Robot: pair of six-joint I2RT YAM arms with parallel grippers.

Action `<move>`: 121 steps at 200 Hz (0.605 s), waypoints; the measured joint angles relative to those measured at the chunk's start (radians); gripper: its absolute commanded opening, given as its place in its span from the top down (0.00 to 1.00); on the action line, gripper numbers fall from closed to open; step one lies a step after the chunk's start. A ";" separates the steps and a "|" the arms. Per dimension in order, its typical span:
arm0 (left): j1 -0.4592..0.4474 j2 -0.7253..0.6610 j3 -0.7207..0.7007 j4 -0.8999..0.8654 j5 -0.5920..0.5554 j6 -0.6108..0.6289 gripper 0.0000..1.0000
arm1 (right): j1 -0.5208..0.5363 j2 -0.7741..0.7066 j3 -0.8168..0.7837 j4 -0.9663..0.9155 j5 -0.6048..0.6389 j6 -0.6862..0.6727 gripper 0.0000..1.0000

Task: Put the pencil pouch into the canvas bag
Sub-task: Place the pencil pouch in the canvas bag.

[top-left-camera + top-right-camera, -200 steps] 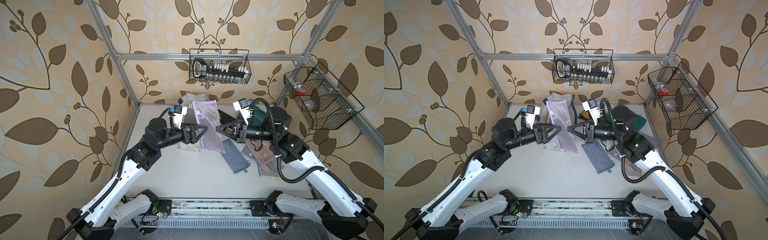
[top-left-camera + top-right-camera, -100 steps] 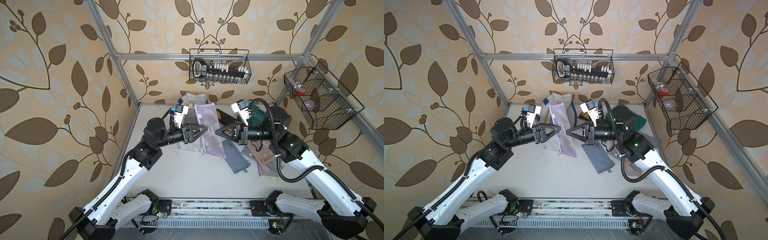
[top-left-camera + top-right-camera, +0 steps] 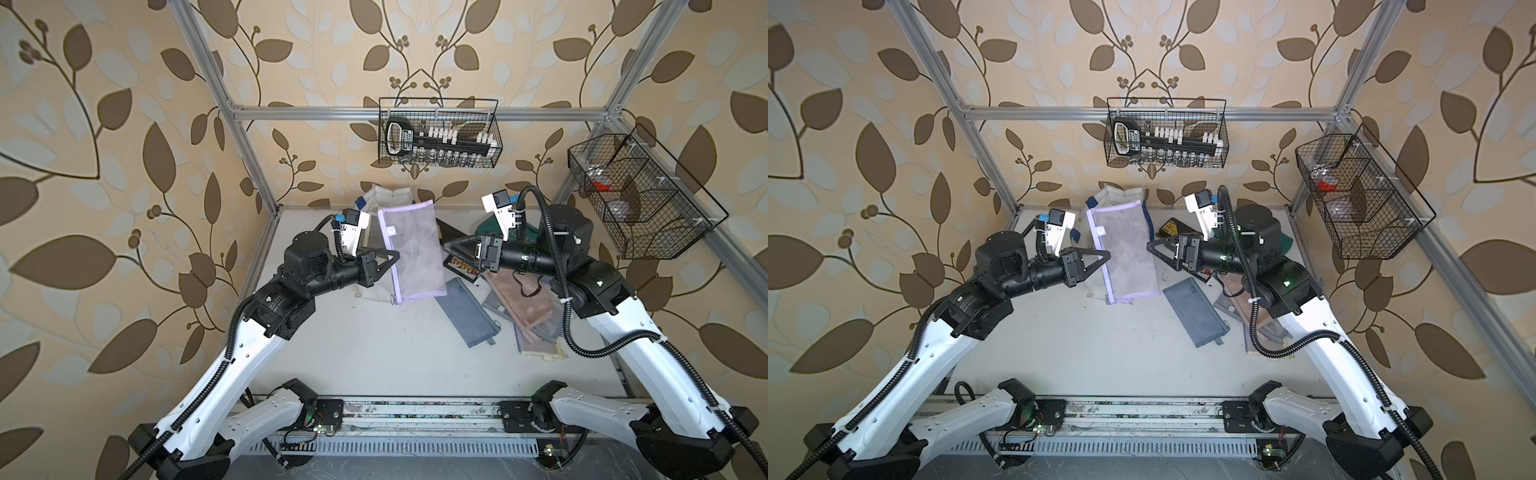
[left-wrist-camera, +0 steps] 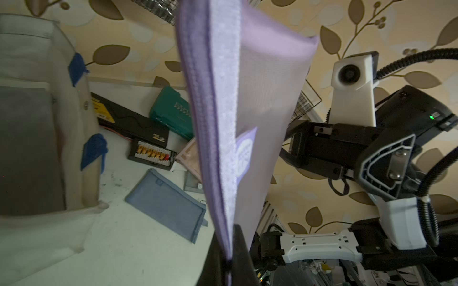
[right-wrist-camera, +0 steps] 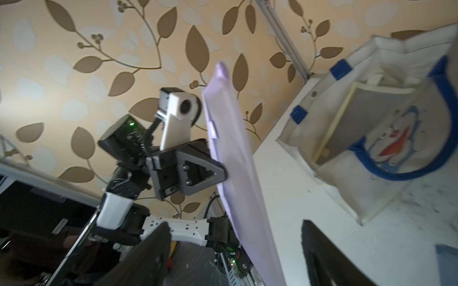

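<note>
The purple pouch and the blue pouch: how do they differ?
The purple pouch is held off the table, its edge pinched in the left pincer; the blue pouch lies flat on the table. The purple pouch is pale and translucent; the blue pouch is darker. Both are flat, rectangular pouches.

A robotics lab test cell, not a lived-in room: a flat white tabletop (image 3: 374, 353) is boxed in by silver aluminium frame bars (image 3: 311, 113) and beige wall panels printed with brown leaves (image 3: 104, 166). Behind the tabletop hangs a black wire basket of tools (image 3: 494, 133); along its front edge a metal rail (image 3: 415, 409) carries two white-and-black robot arms (image 3: 232, 374).
</note>
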 measured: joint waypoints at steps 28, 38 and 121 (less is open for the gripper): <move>0.015 0.108 0.214 -0.189 -0.189 0.102 1.00 | -0.099 0.010 -0.005 -0.145 0.091 -0.039 0.02; 0.025 0.162 0.277 -0.233 -0.244 0.141 1.00 | -0.107 0.014 -0.022 -0.174 0.114 -0.056 0.02; 0.182 0.610 0.585 -0.308 -0.412 0.363 1.00 | -0.108 0.060 -0.220 -0.337 0.245 -0.175 0.04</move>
